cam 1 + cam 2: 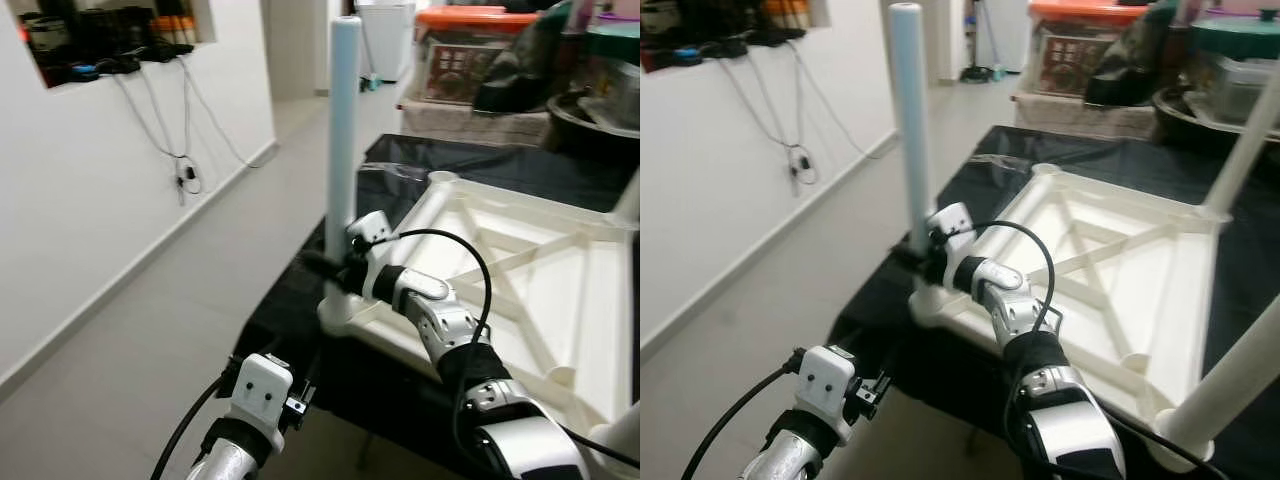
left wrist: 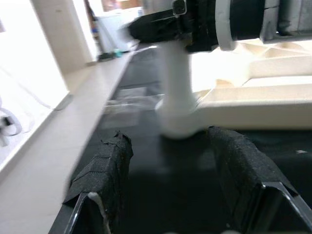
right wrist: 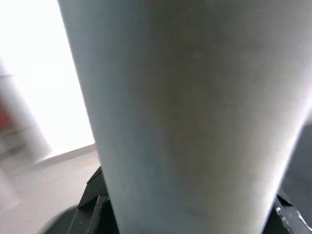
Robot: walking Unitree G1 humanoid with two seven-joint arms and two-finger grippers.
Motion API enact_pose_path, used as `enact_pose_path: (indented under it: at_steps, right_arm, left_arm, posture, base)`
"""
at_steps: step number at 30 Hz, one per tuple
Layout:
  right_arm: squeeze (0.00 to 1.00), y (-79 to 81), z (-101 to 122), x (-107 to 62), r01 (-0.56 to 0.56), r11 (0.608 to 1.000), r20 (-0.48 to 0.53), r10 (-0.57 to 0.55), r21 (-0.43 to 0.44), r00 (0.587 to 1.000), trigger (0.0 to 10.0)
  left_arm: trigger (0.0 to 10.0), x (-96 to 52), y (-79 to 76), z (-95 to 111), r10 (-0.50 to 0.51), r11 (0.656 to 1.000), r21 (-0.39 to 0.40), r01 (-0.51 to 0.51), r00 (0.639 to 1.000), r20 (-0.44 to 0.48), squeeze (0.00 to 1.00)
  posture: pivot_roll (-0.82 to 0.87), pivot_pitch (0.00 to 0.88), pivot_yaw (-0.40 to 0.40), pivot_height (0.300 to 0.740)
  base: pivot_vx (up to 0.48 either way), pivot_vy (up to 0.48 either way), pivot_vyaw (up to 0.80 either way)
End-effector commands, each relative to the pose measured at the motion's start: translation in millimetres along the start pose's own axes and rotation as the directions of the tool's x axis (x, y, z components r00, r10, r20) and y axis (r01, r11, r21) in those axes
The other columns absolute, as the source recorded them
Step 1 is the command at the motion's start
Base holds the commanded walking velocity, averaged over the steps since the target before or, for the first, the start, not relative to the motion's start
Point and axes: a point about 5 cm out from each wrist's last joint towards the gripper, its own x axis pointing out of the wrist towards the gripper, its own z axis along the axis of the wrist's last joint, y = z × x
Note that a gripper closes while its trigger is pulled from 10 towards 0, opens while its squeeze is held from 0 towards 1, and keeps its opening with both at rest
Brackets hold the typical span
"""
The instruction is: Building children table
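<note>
The white children's tabletop (image 1: 560,290) lies upside down on the black-covered counter (image 1: 520,165), ribs facing up, which puts its corner sockets where legs can be pushed in from above. A pale blue leg (image 1: 344,120) stands upright in the near-left corner socket (image 1: 338,312), out at the counter's left edge. Two more legs, one on the far right (image 1: 1250,130) and one on the near right (image 1: 1230,380), are already standing in theirs.

The right pincer (image 1: 335,268) is clamped around the blue leg low down, just above the socket, its black fingers closed on either side of the tube; a grip that low looks meant to steady or press the leg home.

The left pincer (image 2: 170,185) hangs lower and nearer, by the counter's edge, fingers spread wide and holding nothing, pointed at the socket's base.
</note>
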Motion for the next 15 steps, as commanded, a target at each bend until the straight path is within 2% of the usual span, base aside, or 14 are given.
enact_pose_path:
  at_steps: [1, 3, 4, 5, 6, 8, 9, 10, 11, 12, 13, 14, 15]
  right_arm:
    - [0.00, -36.5, -14, -17.1, 0.332, 0.943, -0.065, -0.330, 0.029, 0.942, 0.0]
    - [0.00, -36.5, -14, -17.1, 0.332, 0.943, -0.065, -0.330, 0.029, 0.942, 0.0]
    - [0.00, -42.1, -16, -25.0, 0.449, 0.893, -0.060, -0.447, 0.028, 0.892, 0.0]
    - [0.00, -42.1, -16, -25.0, 0.449, 0.893, -0.060, -0.447, 0.028, 0.892, 0.0]
    - [0.00, -45.4, -17, -33.8, 0.547, 0.837, -0.063, -0.544, 0.029, 0.837, 0.0]
    - [0.00, -45.4, -17, -33.8, 0.547, 0.837, -0.063, -0.544, 0.029, 0.837, 0.0]
    - [0.00, -46.1, -18, -40.7, 0.620, 0.784, -0.067, -0.616, 0.042, 0.784, 0.0]
    - [0.00, -46.1, -18, -40.7, 0.620, 0.784, -0.067, -0.616, 0.042, 0.784, 0.0]
    - [0.00, -44.1, -20, -45.1, 0.670, 0.740, -0.082, -0.665, 0.060, 0.742, 0.0]
    - [0.00, -44.1, -20, -45.1, 0.670, 0.740, -0.082, -0.665, 0.060, 0.742, 0.0]
    - [0.00, -41.9, -21, -46.5, 0.690, 0.719, -0.091, -0.684, 0.079, 0.723, 0.0]
    - [0.00, -31.3, -21, -37.2, 0.639, 0.756, -0.087, -0.634, 0.141, 0.769, 10.0]
    - [0.00, -25.3, -19, -31.3, 0.590, 0.790, -0.060, -0.589, 0.167, 0.806, 10.0]
  left_arm:
    - [10.0, -1.5, 1.9, -4, 0.003, 1.000, -0.005, -0.003, 1.000, -0.022, 0.00]
    - [10.0, -1.5, 1.9, -4, 0.003, 1.000, -0.005, -0.003, 1.000, -0.022, 0.00]
    - [10.0, -1.6, 1.9, -4, 0.002, 1.000, -0.005, -0.002, 1.000, -0.022, 0.00]
    - [10.0, -1.6, 1.9, -4, 0.002, 1.000, -0.005, -0.002, 1.000, -0.022, 0.00]
    - [10.0, -0.9, 1.4, -3, 0.003, 1.000, -0.005, -0.003, 1.000, -0.020, 0.00]
    - [10.0, -0.9, 1.4, -3, 0.003, 1.000, -0.005, -0.003, 1.000, -0.020, 0.00]
    - [10.0, -0.5, 0.7, -3, 0.004, 1.000, -0.006, -0.004, 1.000, -0.018, 0.00]
    - [10.0, -0.5, 0.7, -3, 0.004, 1.000, -0.006, -0.004, 1.000, -0.018, 0.00]
    - [10.0, -0.2, 0.5, -3, 0.003, 1.000, -0.007, -0.003, 1.000, -0.017, 0.00]
    - [10.0, -0.2, 0.5, -3, 0.003, 1.000, -0.007, -0.003, 1.000, -0.017, 0.00]
    - [10.0, -0.1, 0.4, -3, 0.003, 1.000, -0.008, -0.003, 1.000, -0.016, 0.00]
    - [10.0, -0.3, 0.9, -3, 0.002, 1.000, -0.007, -0.002, 1.000, -0.017, 0.00]
    - [10.0, -0.3, 1.3, -3, 0.003, 1.000, -0.006, -0.003, 1.000, -0.017, 0.00]
  posture:
    - [-0.03, 0.000, 0.024, 0.740]
    - [-0.03, 0.000, 0.024, 0.740]
    - [-0.04, 0.000, 0.029, 0.740]
    - [-0.04, 0.000, 0.029, 0.740]
    - [-0.05, 0.000, 0.015, 0.740]
    - [-0.05, 0.000, 0.015, 0.740]
    - [-0.06, 0.000, 0.014, 0.740]
    - [-0.06, 0.000, 0.014, 0.740]
    - [-0.07, 0.000, 0.027, 0.740]
    - [-0.07, 0.000, 0.027, 0.740]
    - [-0.07, 0.000, 0.027, 0.740]
    - [-0.07, 0.000, 0.027, 0.740]
    - [-0.07, 0.000, 0.026, 0.740]
  base:
    - [0.000, 0.000, 0.00]
    - [0.000, 0.000, 0.00]
    - [0.000, 0.000, 0.00]
    - [0.000, 0.000, 0.00]
    - [0.000, 0.000, 0.00]
    - [0.000, 0.000, 0.00]
    - [0.000, 0.000, 0.00]
    - [0.000, 0.000, 0.00]
    - [0.000, 0.000, 0.00]
    - [0.000, 0.000, 0.00]
    - [0.000, 0.000, 0.00]
    - [0.000, 0.000, 0.00]
    - [0.000, 0.000, 0.00]
